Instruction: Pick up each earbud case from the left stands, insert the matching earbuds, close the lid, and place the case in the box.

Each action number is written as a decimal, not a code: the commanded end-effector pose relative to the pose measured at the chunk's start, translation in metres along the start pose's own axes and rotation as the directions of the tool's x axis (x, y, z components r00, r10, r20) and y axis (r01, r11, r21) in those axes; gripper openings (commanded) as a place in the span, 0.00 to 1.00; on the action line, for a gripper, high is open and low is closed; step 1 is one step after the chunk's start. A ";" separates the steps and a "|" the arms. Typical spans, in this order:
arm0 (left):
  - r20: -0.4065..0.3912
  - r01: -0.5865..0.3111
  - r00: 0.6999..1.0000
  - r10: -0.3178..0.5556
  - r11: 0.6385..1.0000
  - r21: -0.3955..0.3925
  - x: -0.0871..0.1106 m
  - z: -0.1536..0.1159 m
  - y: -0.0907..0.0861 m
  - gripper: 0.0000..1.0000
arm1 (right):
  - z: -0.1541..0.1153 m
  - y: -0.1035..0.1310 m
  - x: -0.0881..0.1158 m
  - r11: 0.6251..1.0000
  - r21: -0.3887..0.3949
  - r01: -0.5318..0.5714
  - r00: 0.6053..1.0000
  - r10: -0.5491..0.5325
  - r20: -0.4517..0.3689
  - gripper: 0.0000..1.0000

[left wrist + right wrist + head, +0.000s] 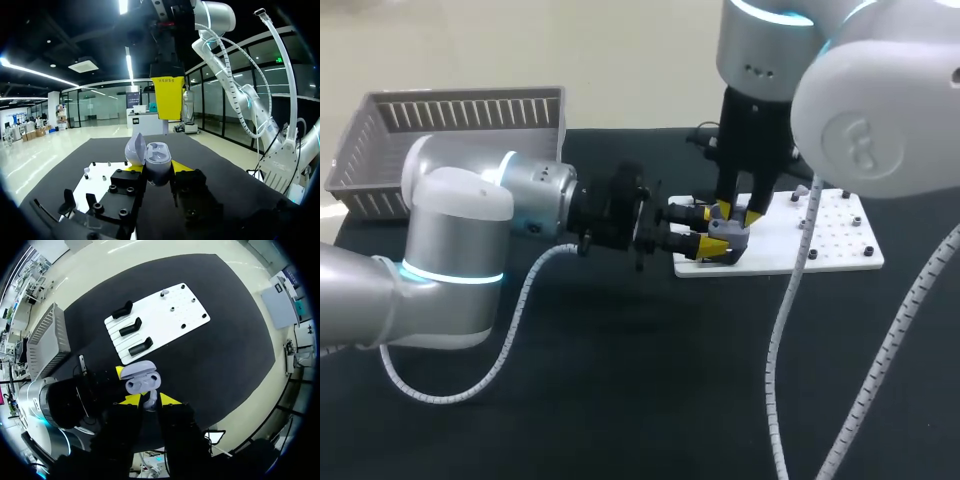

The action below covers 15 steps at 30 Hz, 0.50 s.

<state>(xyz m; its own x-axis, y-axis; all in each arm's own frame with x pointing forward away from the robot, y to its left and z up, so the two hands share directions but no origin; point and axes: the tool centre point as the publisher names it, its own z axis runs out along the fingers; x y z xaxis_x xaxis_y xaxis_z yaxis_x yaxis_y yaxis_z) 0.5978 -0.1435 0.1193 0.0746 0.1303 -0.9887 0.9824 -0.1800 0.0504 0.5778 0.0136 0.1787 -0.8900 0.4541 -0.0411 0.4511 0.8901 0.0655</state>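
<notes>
"Why is the left gripper [705,232] lying sideways like that?"

"It's acting as a vise. Its two yellow tips pinch the case [156,162] from both sides, with the lid [135,148] flipped open and the sockets facing up. That leaves the top free for the other arm."

"And where is the case, exactly?"

"In the air, just over the left edge of the white board [830,240], toward the far middle of the table [620,400]. It's off the stands [135,327], and all three of those look bare."

"The right gripper [740,213] comes straight down on it?"

"Yes, it points down right above the open case. From its own camera, a small grey earbud [150,401] sits between its tips and looks pinched there, hanging just over the sockets. I'd say it's mid-insertion, and the earbud has to line up with its socket or it'll catch on the rim."

"And the box [470,110]?"

"It's at the far left corner of the table, well apart, on the left arm's side. That should suit the drop-off once the lid is shut."
</notes>
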 end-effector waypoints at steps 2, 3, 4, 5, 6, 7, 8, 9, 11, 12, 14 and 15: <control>-0.002 0.000 1.000 0.000 1.000 -0.003 0.000 0.000 -0.001 0.00 | 0.000 0.000 0.000 1.000 0.001 0.000 1.000 0.000 0.000 0.00; -0.002 0.000 1.000 0.000 1.000 -0.003 0.000 0.000 -0.001 0.00 | 0.000 0.000 0.000 1.000 0.001 0.000 1.000 0.000 0.000 0.00; -0.002 0.000 1.000 0.000 1.000 -0.003 0.000 0.000 -0.001 0.00 | 0.000 0.000 0.000 1.000 0.001 0.000 1.000 0.000 0.000 0.00; -0.002 0.000 1.000 0.000 1.000 -0.003 0.000 0.000 -0.001 0.00 | 0.000 0.000 0.000 1.000 0.001 0.000 1.000 0.000 0.000 0.00; -0.002 0.000 1.000 0.000 1.000 -0.003 0.000 0.000 -0.001 0.00 | 0.000 0.000 0.000 1.000 0.001 0.000 1.000 0.000 0.000 0.00; -0.002 0.000 1.000 0.000 1.000 -0.003 0.000 0.000 -0.001 0.00 | 0.000 0.000 0.000 1.000 0.001 0.000 1.000 0.000 0.000 0.00; -0.002 0.000 1.000 0.000 1.000 -0.003 0.000 0.000 -0.001 0.00 | 0.001 0.001 -0.002 1.000 0.001 -0.012 1.000 0.012 -0.001 0.00; -0.002 0.000 1.000 0.000 1.000 -0.003 0.000 0.000 -0.001 0.00 | 0.001 0.001 -0.004 1.000 -0.006 -0.029 1.000 0.029 0.011 0.00; -0.002 0.000 1.000 0.000 1.000 -0.003 0.000 0.000 -0.001 0.00 | 0.000 0.002 -0.006 0.998 -0.016 -0.058 0.998 0.058 0.022 0.00; -0.002 0.000 1.000 0.000 1.000 -0.003 0.000 0.000 -0.001 0.00 | 0.000 0.002 -0.007 0.997 -0.016 -0.074 0.997 0.074 0.030 0.00; -0.002 0.000 1.000 0.000 1.000 -0.003 0.000 0.000 -0.001 0.00 | -0.002 0.003 -0.009 0.996 -0.028 -0.088 0.996 0.089 0.031 0.00; -0.002 0.000 1.000 0.000 1.000 -0.003 0.000 0.000 -0.001 0.00 | -0.004 0.003 -0.010 0.994 -0.043 -0.100 0.994 0.101 0.036 0.00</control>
<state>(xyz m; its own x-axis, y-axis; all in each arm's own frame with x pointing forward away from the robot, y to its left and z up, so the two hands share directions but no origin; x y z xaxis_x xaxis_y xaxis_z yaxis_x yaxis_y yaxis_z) 0.5978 -0.1435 0.1194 0.0746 0.1304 -0.9886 0.9824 -0.1799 0.0504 0.5911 0.0145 0.1825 -0.8435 0.5338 -0.0597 0.5277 0.8443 0.0934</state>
